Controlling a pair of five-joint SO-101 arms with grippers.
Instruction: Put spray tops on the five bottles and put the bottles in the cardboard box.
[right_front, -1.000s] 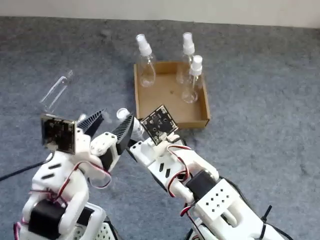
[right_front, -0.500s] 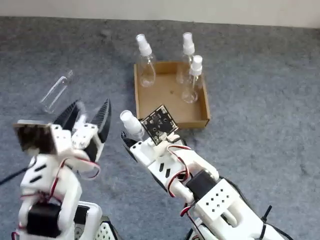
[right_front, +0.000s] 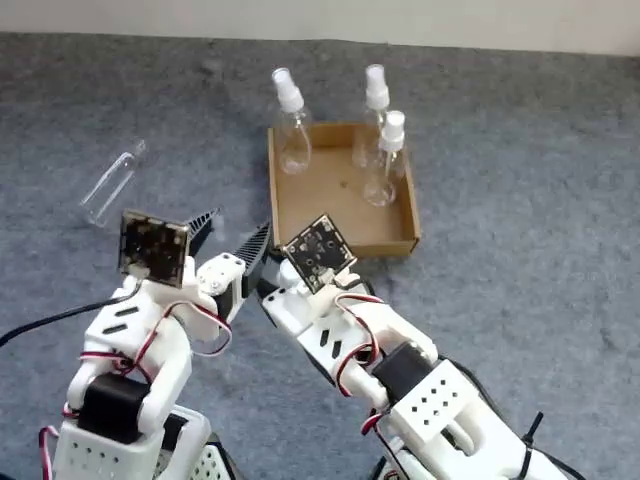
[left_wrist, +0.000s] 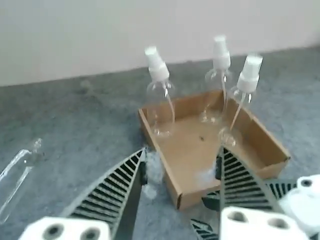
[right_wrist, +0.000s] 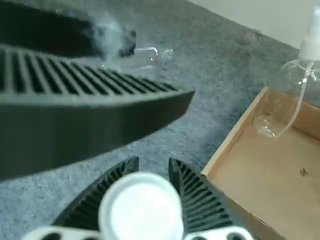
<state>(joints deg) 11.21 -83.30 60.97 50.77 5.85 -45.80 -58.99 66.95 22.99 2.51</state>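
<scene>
Three topped bottles (right_front: 385, 165) stand in the cardboard box (right_front: 345, 245) in the high view. One bare bottle (right_front: 110, 183) lies on the surface (right_front: 520, 200) well off to the L, long axis slanting away from the arms. L gripper (right_front: 240, 221) hangs w/ jaws spread just beside the R arm's wrist, short of the box's near wall. Vs 0.5 s ago it has swung back from the bare-bottle side and the white top that was in plain sight then is now partly hidden under the R arm's camera board; R arm hasn't shifted. L wrist view: the spread jaws frame the box, and the R arm's parts sit outside the gap, past one jaw. R wrist view: R gripper (right_wrist: 152, 162) pinches the fourth bottle (right_wrist: 140, 207), white spray top facing the camera, so long axis approx along its line of sight. One L jaw crosses just beyond it. Judged: the top sits beside that jaw, not centred btw the two, so L prob. needs a small shift toward R before closing.
</scene>
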